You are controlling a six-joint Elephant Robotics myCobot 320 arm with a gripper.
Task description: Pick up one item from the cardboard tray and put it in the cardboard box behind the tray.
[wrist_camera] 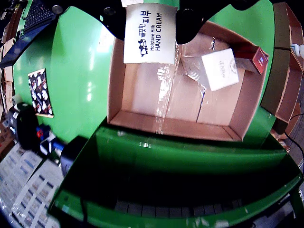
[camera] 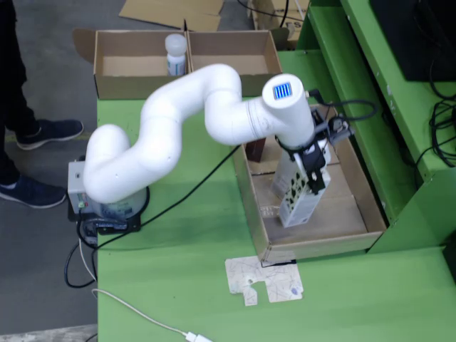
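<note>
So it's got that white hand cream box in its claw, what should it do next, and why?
Probably lift straight up first. The gripper is shut on the hand cream box, which hangs low inside the cardboard tray, so its walls would block a sideways swing. The cardboard box where it belongs sits far across the green table, already holding a white bottle.

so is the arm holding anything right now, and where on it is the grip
Yes: the gripper holds a white hand cream box, its fingers clamped on the box's upper end, over the cardboard tray.
</note>
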